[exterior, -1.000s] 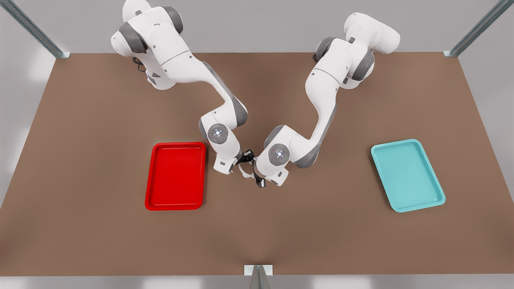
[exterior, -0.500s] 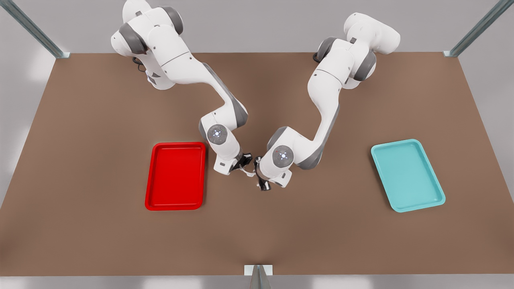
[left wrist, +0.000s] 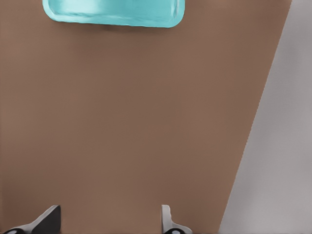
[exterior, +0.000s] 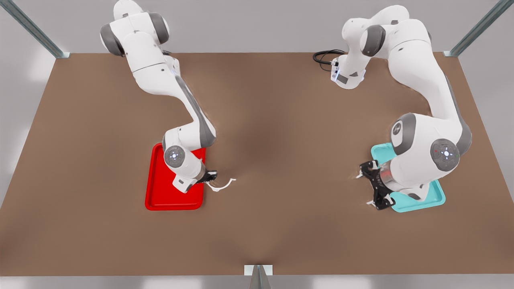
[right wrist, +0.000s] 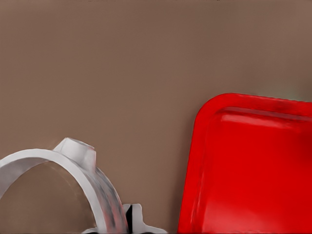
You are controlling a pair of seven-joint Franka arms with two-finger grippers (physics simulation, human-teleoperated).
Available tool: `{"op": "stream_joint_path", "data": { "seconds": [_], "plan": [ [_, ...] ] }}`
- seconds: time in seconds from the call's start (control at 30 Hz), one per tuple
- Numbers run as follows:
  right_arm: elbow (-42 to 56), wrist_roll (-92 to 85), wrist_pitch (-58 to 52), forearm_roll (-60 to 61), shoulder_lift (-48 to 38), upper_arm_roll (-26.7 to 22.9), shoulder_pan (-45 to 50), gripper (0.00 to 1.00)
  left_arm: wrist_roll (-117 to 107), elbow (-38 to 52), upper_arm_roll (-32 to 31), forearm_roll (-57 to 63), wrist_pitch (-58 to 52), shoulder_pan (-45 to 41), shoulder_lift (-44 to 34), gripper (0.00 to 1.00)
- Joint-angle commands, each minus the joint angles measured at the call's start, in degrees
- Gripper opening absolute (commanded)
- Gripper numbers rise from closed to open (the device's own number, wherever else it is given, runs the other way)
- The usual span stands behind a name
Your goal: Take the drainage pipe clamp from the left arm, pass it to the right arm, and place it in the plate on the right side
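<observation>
1. Progress: the handover looks done. The drainage pipe clamp (exterior: pixel 222 186) is w/ the right gripper (exterior: pixel 210 177), on the arm at the front view's left. Only the drop into the plate (exterior: pixel 157 188) is left.
2. Right gripper: clenched on one end of the clamp. In the right wrist view the white strap (right wrist: pixel 73 170) arcs out from between the fingers, the grip point itself cut off at the frame edge, so how firm the pinch is I can't really tell.
3. Clamp vs. gripper: the rest of the half-ring sticks out away from the plate, toward the table (exterior: pixel 281 224) centre, w/ its free flared end farthest from the fingers.
4. Clamp vs. plate: held in the air just beside the plate's near edge, not yet over its floor. The right wrist view shows the red rim corner (right wrist: pixel 204 122) close by, brown table between the two.
5. Left gripper (exterior: pixel 375 188): on the arm at the front view's right, by the teal tray (exterior: pixel 437 198), well apart from the clamp. Released: left wrist view shows fingertips (left wrist: pixel 48 219) spread wide w/ nothing between them. This arm waits.
6. Next, by my guess: carry the clamp across the rim so the whole strap is over the red floor, lower, then let go. Since it overhangs outward, a short move could leave the free end on the rim.
</observation>
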Motion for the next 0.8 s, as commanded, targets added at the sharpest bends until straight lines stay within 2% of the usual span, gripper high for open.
{"op": "stream_joint_path", "data": {
  "seconds": [0.0,0.03,0.07,0.1,0.17,0.23,0.4,0.43,0.47,0.67,0.77],
  "plan": [
    [-1.0,-10.4,-10.7,-3.8,-1.0,0.0,-4.7,0.21,133.4,-12.7,-1.3,7.2,-9.6,5.0,-12.1,1.00],
    [-1.4,-12.0,-12.0,-4.7,-1.2,0.0,-6.7,0.21,124.7,-25.1,-7.6,12.4,-2.0,7.6,-20.1,1.00],
    [-1.8,-13.4,-13.1,-6.6,-1.4,-0.5,-8.8,0.21,111.6,-26.8,-12.5,13.8,-2.3,10.1,-22.2,1.00],
    [-2.5,-15.3,-13.1,-9.2,-1.1,-0.6,-10.8,0.21,110.3,-24.5,-12.4,13.9,-5.6,10.1,-20.6,1.00],
    [-4.6,-16.3,-12.9,-11.9,-1.6,-0.5,-12.5,0.21,110.3,-23.7,-12.3,13.8,-5.3,10.1,-20.2,1.00],
    [-8.1,-16.5,-10.0,-11.9,-2.2,-0.7,-11.9,0.21,110.6,-18.8,-12.2,13.9,-4.2,11.2,-20.2,1.00],
    [-10.4,-15.2,-7.9,-11.6,-1.3,-0.5,-10.3,0.21,110.6,-16.8,-12.6,15.0,-4.5,11.5,-17.3,1.00],
    [-10.2,-15.0,-8.0,-11.6,-0.6,-0.5,-10.2,0.65,110.8,-16.8,-12.5,15.1,-4.4,11.7,-17.3,1.00],
    [-9.9,-15.1,-8.0,-11.6,-0.5,-0.5,-10.3,1.00,110.6,-16.8,-12.6,15.4,-4.4,11.4,-17.3,1.00],
    [-7.0,-15.5,-9.5,-11.6,-0.1,-0.4,-11.1,1.00,110.6,-16.8,-12.6,15.2,-4.3,11.3,-17.3,1.00],
    [6.0,-14.9,-31.9,-11.3,-1.6,-0.6,-11.3,1.00,110.6,-16.8,-12.6,15.1,-4.3,11.2,-17.3,1.00]
  ]
}}
